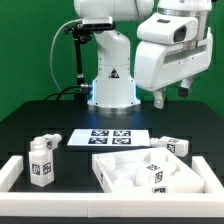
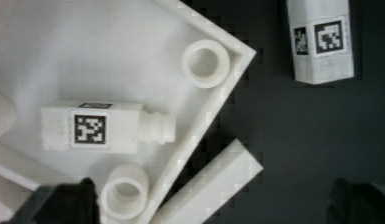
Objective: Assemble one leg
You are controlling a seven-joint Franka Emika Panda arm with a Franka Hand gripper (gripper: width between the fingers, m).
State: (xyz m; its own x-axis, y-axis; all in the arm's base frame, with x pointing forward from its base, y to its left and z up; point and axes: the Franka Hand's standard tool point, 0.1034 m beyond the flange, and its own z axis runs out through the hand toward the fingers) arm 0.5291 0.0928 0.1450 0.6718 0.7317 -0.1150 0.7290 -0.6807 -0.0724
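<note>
The gripper hung well above the table, toward the exterior view's right, with its two fingers spread apart and nothing between them. In the wrist view only the dark, blurred fingertips showed, far from each other at opposite sides of the picture. Below the gripper sat the big white tray. The leg was inside that tray, resting on its floor and clear of the gripper. The wrist view showed this leg lying on its side with one black-and-white tag facing the camera. It lay between two round rings on the tray floor, one ring near the tray's corner and the other ring close to the fingertips. A second leg sat on the black table just past the tray's far corner, on the exterior view's right; the wrist view showed it off the tray and apart from its edge. Two more legs were close together on the exterior view's left, one upright and one lying on its side, well apart from the tray. The marker board lay flat between the robot's base and the tray. A low white wall ran along the table's near edge on the exterior view's left.
</note>
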